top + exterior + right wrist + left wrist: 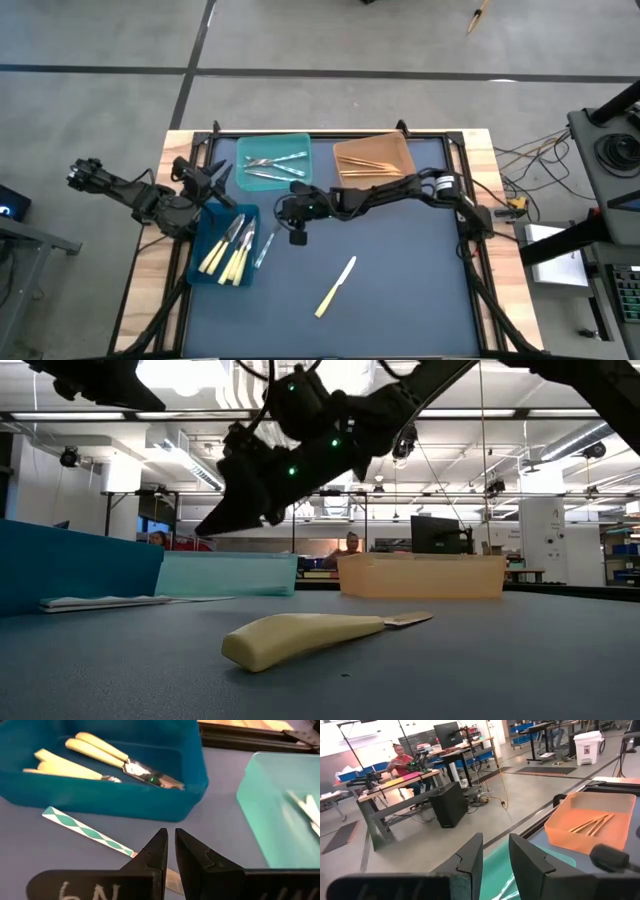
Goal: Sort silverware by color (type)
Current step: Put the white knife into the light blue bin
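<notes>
Right end effector [170, 851] hovers w/ fingers pressed together, empty, directly above patterned-handle knife [85, 832] lying on desk [400, 290] beside blue bin [150, 805]. Probably next pick: spread fingers, descend square over handle, pinch mid-handle.

- Handwritten chalk-like marks, reading roughly "6N", on the dark body of the right gripper [169, 851], just behind its fingers.
- No other text, label, brand or number can be read anywhere.

Grey concrete floor [400, 40], cluttered workbenches [400, 785]
</notes>
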Robot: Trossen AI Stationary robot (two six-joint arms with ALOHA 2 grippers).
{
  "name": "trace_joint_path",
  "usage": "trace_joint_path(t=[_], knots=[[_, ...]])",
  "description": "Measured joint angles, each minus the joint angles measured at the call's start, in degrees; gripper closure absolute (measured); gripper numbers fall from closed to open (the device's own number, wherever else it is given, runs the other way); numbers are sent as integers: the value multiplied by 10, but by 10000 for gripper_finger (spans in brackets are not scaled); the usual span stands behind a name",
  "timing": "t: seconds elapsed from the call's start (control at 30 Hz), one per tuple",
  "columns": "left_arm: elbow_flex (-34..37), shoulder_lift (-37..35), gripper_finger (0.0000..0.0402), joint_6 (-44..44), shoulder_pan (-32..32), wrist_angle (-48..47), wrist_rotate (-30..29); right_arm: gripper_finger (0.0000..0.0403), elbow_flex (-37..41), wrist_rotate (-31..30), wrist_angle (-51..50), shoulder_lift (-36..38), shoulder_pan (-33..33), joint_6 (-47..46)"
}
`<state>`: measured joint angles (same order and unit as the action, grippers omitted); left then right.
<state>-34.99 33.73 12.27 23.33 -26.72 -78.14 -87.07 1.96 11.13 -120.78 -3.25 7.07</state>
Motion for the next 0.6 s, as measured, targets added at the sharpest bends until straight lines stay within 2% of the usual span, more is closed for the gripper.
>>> trace_joint_path(t=[0.5, 0.6], knots=[[0, 5, 325, -15, 0, 2, 0, 376, -2, -6, 32, -62, 2, -5], [0, 5, 325, -15, 0, 2, 0, 376, -2, -27, 44, -76, 2, -5]])
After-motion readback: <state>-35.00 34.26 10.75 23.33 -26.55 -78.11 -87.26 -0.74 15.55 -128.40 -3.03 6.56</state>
